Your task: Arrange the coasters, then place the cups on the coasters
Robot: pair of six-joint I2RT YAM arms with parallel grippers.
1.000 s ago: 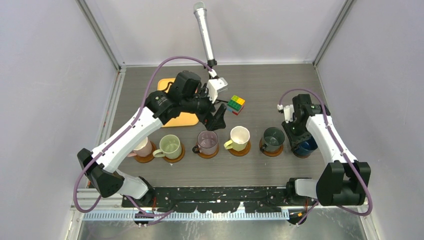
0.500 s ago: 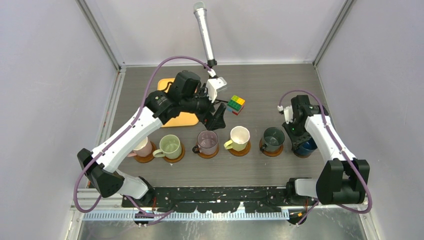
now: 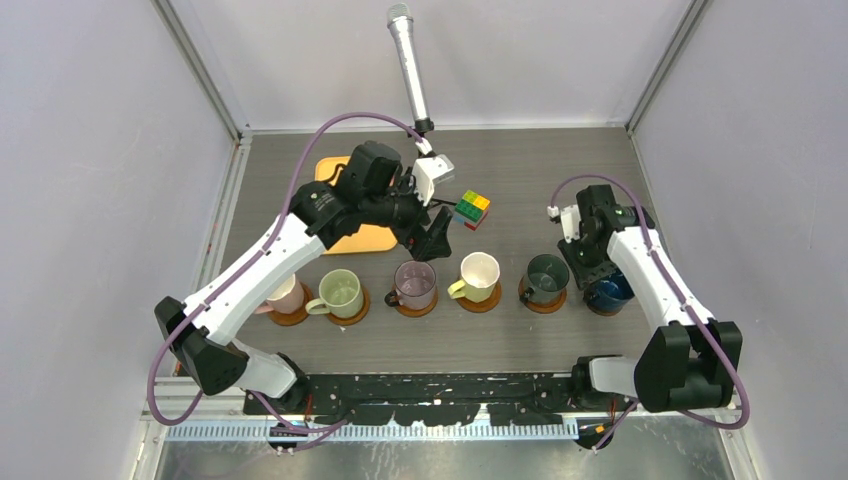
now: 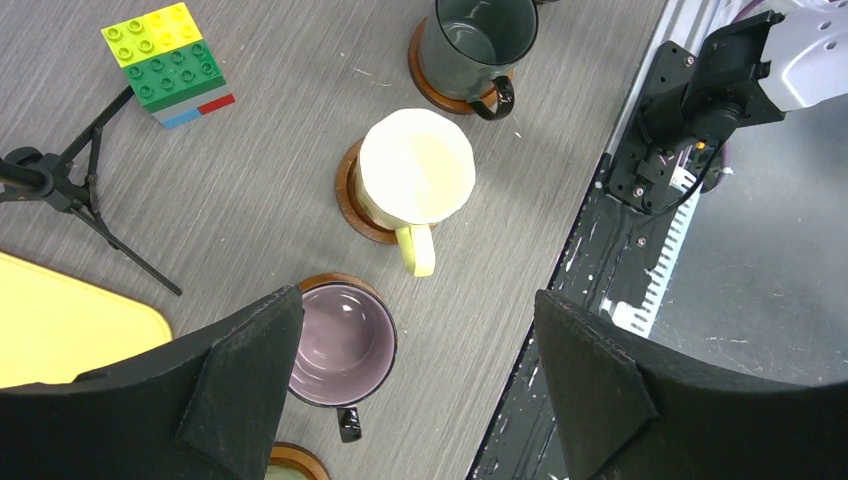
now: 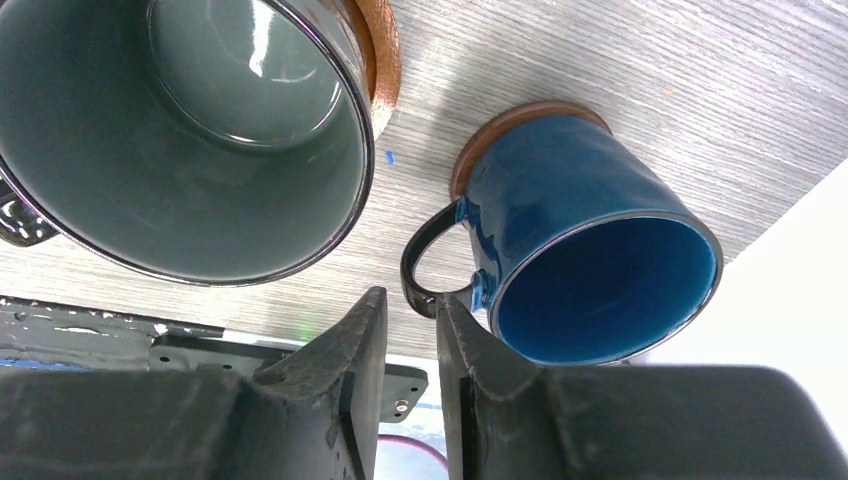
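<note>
The left end effector (image 3: 432,240) is held wide open above the desk (image 3: 520,170), near the middle of the overhead view, and nothing is gripped between its fingers. In its wrist view the mauve mug (image 4: 343,345) is seen at lower centre, just beside the left-hand finger (image 4: 240,390). The cream-yellow mug (image 4: 415,180) is seen above it in the frame. Neither is touched.

The right end effector (image 5: 410,297) is closed down to a narrow slit at the bottom of its wrist view. The black handle of the navy blue mug (image 5: 590,240) is found right at its fingertips. Whether the handle is touched cannot be told, and it is not seen clamped. This mug is seated on a brown coaster (image 5: 520,112), with the dark grey-green mug (image 5: 180,130) just beside it.

Across the lower middle of the overhead view six mugs are lined up, each set on a coaster. The pink mug (image 3: 288,293), partly hidden by the left arm, and the pale green mug (image 3: 340,291) are placed at the left end.
</note>
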